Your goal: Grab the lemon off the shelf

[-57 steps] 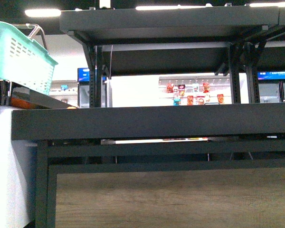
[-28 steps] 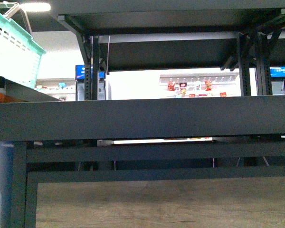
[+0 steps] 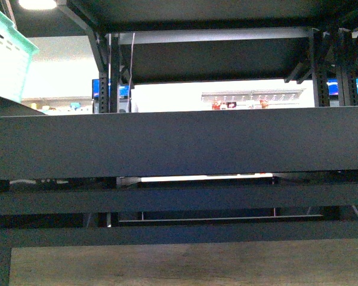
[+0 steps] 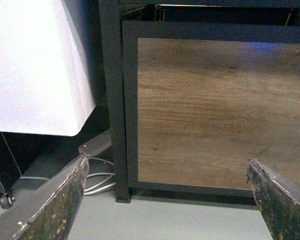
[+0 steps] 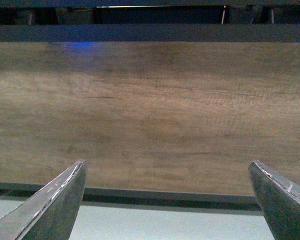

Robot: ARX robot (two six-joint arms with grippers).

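The lemon is out of view in every frame. The shelf (image 3: 179, 149) is a black metal rack; its thick dark deck crosses the front view edge-on, with another deck above. Neither arm shows in the front view. My left gripper (image 4: 166, 167) is open and empty, low near the floor, facing the shelf's wooden lower panel (image 4: 220, 110) and black corner post (image 4: 115, 100). My right gripper (image 5: 167, 167) is open and empty, also low, facing the same wooden panel (image 5: 150, 110).
A teal basket (image 3: 6, 53) sits at upper left. A white cloth-covered stand (image 4: 35, 65) is beside the shelf's corner post, with white cables (image 4: 97, 182) on the grey floor (image 4: 165, 220). Store shelves with goods show far behind through the rack.
The front view has moved closer to the shelf: the deck edge looms larger, the teal basket has slid up and left, and the white stand has left the picture.
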